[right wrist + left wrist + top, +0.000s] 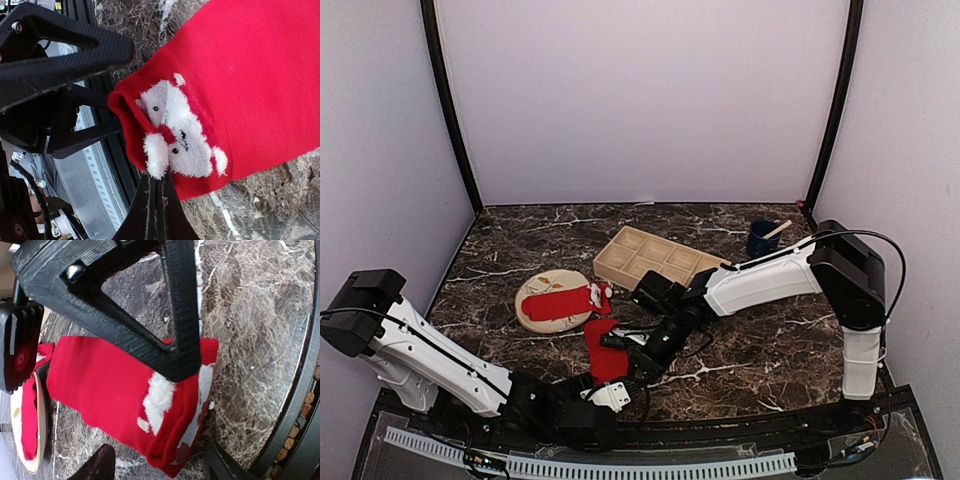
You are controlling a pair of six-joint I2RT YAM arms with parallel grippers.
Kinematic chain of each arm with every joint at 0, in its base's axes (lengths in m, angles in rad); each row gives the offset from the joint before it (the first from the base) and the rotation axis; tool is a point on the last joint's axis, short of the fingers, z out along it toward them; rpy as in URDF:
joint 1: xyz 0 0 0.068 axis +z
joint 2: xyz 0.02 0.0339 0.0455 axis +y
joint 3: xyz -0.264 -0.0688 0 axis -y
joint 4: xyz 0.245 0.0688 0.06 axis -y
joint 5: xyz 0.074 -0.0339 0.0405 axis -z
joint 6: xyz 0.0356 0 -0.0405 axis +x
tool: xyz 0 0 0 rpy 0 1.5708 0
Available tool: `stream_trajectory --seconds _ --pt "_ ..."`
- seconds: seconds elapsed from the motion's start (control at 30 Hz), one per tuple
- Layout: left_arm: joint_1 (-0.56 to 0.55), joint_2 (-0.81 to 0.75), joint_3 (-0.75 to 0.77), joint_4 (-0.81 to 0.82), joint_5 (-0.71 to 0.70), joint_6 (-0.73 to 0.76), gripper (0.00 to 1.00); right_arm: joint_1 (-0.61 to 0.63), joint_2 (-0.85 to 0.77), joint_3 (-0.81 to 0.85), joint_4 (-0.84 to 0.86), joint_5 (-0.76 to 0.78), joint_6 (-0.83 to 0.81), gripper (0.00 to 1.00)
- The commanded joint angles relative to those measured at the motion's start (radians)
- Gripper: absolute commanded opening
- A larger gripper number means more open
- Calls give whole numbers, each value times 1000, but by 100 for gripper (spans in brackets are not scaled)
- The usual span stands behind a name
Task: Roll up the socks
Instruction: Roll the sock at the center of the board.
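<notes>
Status: rolling has, at most, just begun; neither sock forms a bundle.

1. The left gripper (pixel 159 461) sits nearest the table's front edge. Its fingers (pixel 102 464) are spread wide and grasp nothing. They flank the near end of the patterned sock (pixel 240 90) without clear contact.
2. The patterned sock lies flat on the marble table (pixel 770 340), just in front of the arm bases. Only its near end, which carries the white markings, is curled upward into a partial first turn. The remaining length is still to be rolled.
3. The right gripper (pixel 156 187) has its fingers pressed together. The tip rests against the curled edge beside the white tuft. Whether any fabric is pinched between the fingers cannot be determined.
4. The second sock (pixel 560 300) lies farther back, on the beige plate (pixel 532 318), with one end over the rim. It appears to be an unrolled strip, so that sock remains entirely to do.
5. A wooden tray (pixel 620 262) and a blue cup (pixel 760 240) stand beyond, well apart from the work.
</notes>
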Motion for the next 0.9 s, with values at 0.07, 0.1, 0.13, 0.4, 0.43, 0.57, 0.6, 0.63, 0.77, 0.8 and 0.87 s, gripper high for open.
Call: stream_trajectory --seconds 0.07,0.1,0.13,0.4,0.43,0.57,0.6,0.63,0.77,0.8,0.87 --pt "5 -16 10 -30 -30 6 65 -8 23 29 -16 -13 -10 0" --pt "5 -15 9 -25 -28 14 65 -8 23 29 -17 -14 -11 0" --pt "5 -14 9 -18 -26 22 66 -8 23 30 -18 -15 -11 0" --pt "5 9 0 28 38 87 65 -8 19 28 -13 -27 -13 0" --pt "5 13 -1 29 44 87 64 -8 18 26 -8 -31 -10 0" --pt "7 26 -3 30 58 88 62 -8 17 22 -5 -41 -7 0" --pt "10 29 -1 31 63 88 61 -8 17 21 -5 -43 -7 0" --pt "13 32 0 32 70 88 60 -8 17 23 -5 -45 -8 0" --pt "25 40 0 35 93 92 56 -8 19 27 -12 -50 -11 0" --pt "29 42 0 35 96 93 55 -8 20 29 -16 -51 -13 0" --pt "36 46 0 35 106 94 54 -8 23 31 -19 -55 -15 0"
